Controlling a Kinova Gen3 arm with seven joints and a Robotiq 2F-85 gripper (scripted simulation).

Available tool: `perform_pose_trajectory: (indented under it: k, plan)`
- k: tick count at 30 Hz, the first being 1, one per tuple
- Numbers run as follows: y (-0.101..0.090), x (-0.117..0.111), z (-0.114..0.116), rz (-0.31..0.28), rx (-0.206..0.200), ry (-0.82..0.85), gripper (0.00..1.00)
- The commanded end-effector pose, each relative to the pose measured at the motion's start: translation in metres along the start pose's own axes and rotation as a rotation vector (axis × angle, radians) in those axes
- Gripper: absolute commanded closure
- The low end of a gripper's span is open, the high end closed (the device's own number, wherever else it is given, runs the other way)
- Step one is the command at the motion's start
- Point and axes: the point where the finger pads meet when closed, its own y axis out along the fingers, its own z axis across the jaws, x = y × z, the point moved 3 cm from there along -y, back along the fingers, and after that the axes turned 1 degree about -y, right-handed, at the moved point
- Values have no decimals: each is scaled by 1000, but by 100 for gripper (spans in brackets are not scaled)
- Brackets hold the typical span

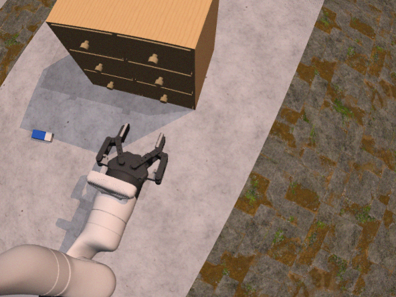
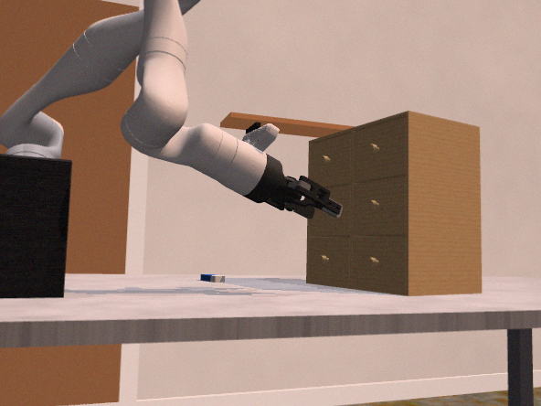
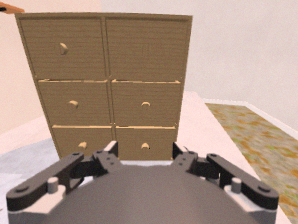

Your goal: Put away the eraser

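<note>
The eraser (image 1: 39,134) (image 2: 209,278), blue and white, lies on the table left of the arm, in front of the chest. It does not show in the wrist view. The wooden chest (image 1: 134,17) (image 2: 443,206) (image 3: 145,55) stands upright with six drawers in two columns of three. All look pushed in. The eraser inside one is hidden. My gripper (image 1: 144,130) (image 2: 325,212) (image 3: 145,149) is open and empty. It is in the air before the chest's front, tilted down toward it, its fingers apart sideways and not touching any knob.
The table (image 1: 247,60) (image 2: 160,331) extends beyond the chest's right side, ending at an edge above the patterned floor (image 1: 334,201). A black pedestal (image 2: 32,229) carries the arm. A brown shelf (image 2: 274,123) shows behind the chest. The arm reaches in from the front left.
</note>
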Motion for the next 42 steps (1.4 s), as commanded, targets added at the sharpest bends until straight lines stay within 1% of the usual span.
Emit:
perform_pose_trajectory:
  k: [1, 18, 22, 26, 28, 32, 42]
  plan:
    - [0, -4, 2, 15, 6, -7, 67]
    - [0, -4, 2, 15, 6, -8, 67]
    - [5, -1, 3, 16, 6, -12, 67]
    - [14, 5, 3, 16, 6, -13, 67]
    - [14, 5, 3, 16, 6, -13, 67]
    - [29, 14, 3, 16, 6, -15, 67]
    - [74, 42, 3, 16, 6, -5, 67]
